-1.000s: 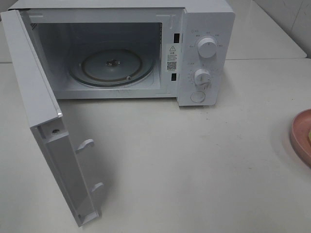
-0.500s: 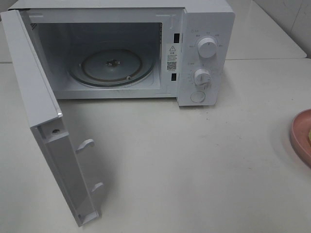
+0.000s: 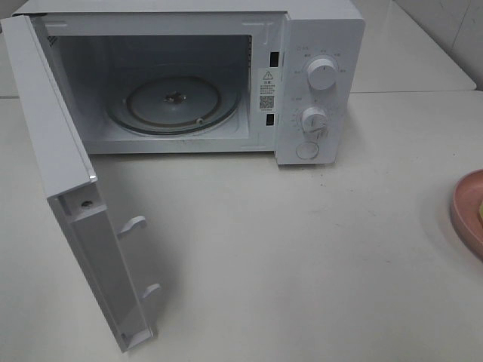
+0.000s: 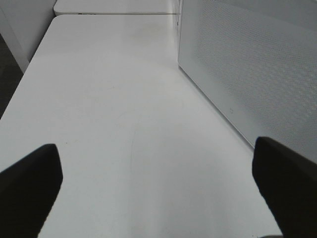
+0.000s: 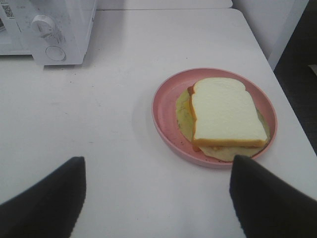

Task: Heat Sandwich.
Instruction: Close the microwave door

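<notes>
Overhead: nothing's moved in the last second, microwave [image 3: 189, 75] door open, plate [image 3: 466, 215] at the bench edge. Left wrist: left end effector [image 4: 156, 191] wide, empty. Right wrist: right end effector [image 5: 157, 198] wide above the sandwich [image 5: 225, 114], grab still pending.

A white table [image 3: 317, 249] fills the overhead view. A white microwave [image 3: 317, 30] stands at 12 o'clock, its door [image 3: 68, 188] swung wide open and reaching toward 8 o'clock. Inside the cavity, a round glass turntable [image 3: 173, 102] lies flat. The control panel, right of the cavity, carries an upper dial [image 3: 322, 74], a lower dial [image 3: 314, 119] and a round button [image 3: 307, 150] stacked one below another. At 3 o'clock, a salmon-pink plate [image 3: 464, 215] sits at the table's edge, cut off by the frame, well apart from the microwave.
</notes>
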